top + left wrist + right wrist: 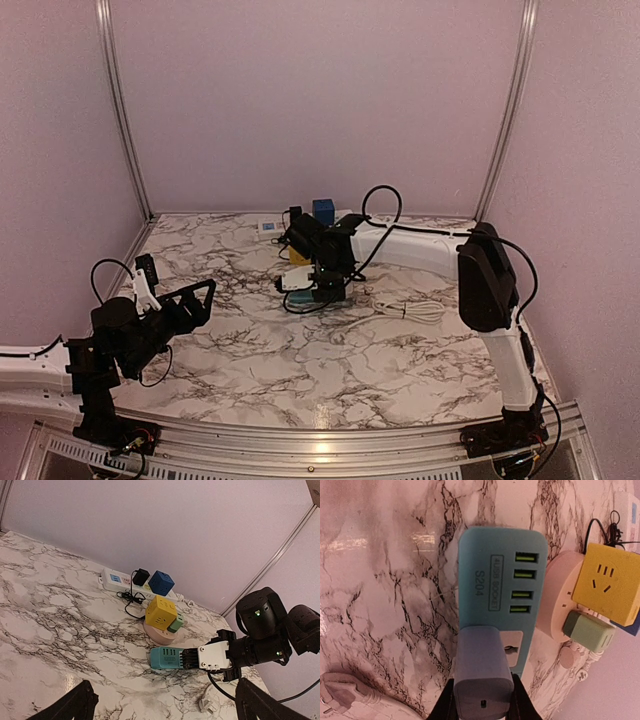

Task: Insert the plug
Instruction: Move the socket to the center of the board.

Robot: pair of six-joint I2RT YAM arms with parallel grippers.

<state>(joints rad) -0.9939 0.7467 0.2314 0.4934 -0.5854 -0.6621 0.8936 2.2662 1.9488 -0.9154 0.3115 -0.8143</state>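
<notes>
My right gripper (483, 705) is shut on the plug (484, 670), a grey-blue block. The plug stands against the face of the teal socket block (492, 565), which lies flat on the marble. It covers the left part of an outlet opening (514, 649), below a row of green USB ports. Whether its pins are in is hidden. In the left wrist view the right gripper's fingers (192, 658) cover the end of the teal socket block (167, 658). My left gripper (165, 715) is open and holds nothing, far left of them (190, 300).
A yellow cube socket (161, 611) and a green adapter (175, 623) sit on a pink round base (156, 634). Behind are a blue cube (161, 582), a black charger (140, 576) and a white power strip (112, 577). A white plug with cable (210, 703) lies nearby.
</notes>
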